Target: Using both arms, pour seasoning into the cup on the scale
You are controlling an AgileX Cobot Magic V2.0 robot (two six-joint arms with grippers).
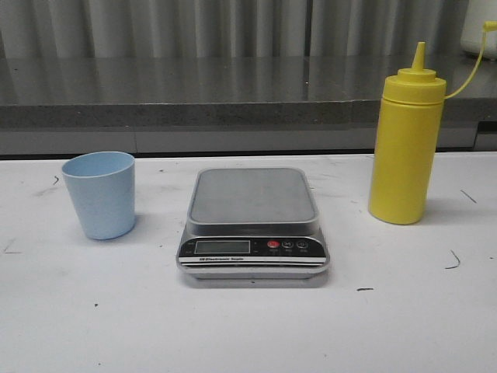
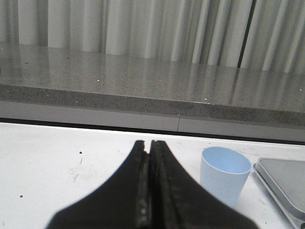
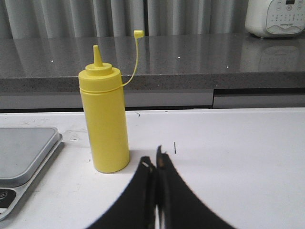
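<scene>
The yellow seasoning bottle (image 1: 405, 148) stands upright on the white table to the right of the scale, its cap off the nozzle and hanging on a tether; it also shows in the right wrist view (image 3: 105, 124). The pale blue cup (image 1: 100, 193) stands upright and empty to the left of the scale, also in the left wrist view (image 2: 224, 174). The silver scale (image 1: 253, 221) sits in the middle, its platform bare. My left gripper (image 2: 147, 143) is shut and empty, short of the cup. My right gripper (image 3: 155, 160) is shut and empty, short of the bottle. Neither arm shows in the front view.
A grey stone counter ledge (image 1: 233, 93) runs behind the table, with a curtain behind it. A white appliance (image 3: 276, 16) stands on the ledge at the far right. The white table (image 1: 248, 326) has small dark marks.
</scene>
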